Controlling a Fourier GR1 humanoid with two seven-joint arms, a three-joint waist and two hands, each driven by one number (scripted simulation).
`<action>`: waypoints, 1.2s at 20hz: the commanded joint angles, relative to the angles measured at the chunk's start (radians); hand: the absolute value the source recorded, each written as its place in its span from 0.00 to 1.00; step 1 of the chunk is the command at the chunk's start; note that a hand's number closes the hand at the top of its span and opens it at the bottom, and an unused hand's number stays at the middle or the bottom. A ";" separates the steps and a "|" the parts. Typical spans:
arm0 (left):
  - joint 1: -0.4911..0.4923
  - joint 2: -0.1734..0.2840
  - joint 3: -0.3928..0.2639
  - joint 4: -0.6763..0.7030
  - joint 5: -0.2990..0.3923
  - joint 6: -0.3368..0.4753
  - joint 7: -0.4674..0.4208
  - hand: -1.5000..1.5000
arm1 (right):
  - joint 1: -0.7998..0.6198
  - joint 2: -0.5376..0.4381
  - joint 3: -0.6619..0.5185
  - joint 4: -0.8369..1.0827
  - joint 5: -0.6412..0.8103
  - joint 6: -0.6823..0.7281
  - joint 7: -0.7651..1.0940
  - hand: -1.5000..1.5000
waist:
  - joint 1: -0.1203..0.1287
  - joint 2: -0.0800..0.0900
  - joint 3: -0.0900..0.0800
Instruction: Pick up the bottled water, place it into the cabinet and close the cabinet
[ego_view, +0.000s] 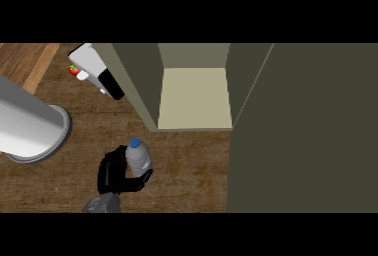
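The bottled water (138, 158), clear with a blue cap, stands tilted a little on the wooden counter in front of the cabinet. My left hand (113, 174) is curled round its lower part, fingers on its left side and thumb under its right side. The cabinet (193, 97) is open just beyond the bottle, its pale shelf bare. Its dark door (303, 130) is swung out and fills the right of the view. My right hand does not show.
A large grey metal cylinder (29, 127) stands at the left. A white and black appliance (100, 75) and a small red fruit (74, 70) lie at the back left, beside the cabinet's wall. Bare counter (192, 170) lies between bottle and door.
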 joint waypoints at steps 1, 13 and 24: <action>0.005 -0.030 -0.092 -0.090 0.052 -0.014 0.098 1.00 | 0.059 0.013 0.038 -0.051 -0.012 0.000 -0.006 0.00 | -0.003 -0.004 -0.003; -0.023 -0.031 -0.323 -0.525 0.128 0.343 0.431 1.00 | 0.016 0.005 -0.015 -0.044 -0.053 0.004 0.022 0.00 | 0.006 -0.002 -0.003; -0.289 -0.031 -0.475 -0.476 0.135 0.644 0.519 1.00 | -0.029 -0.007 -0.115 -0.059 -0.155 0.022 0.059 0.00 | -0.015 0.007 -0.004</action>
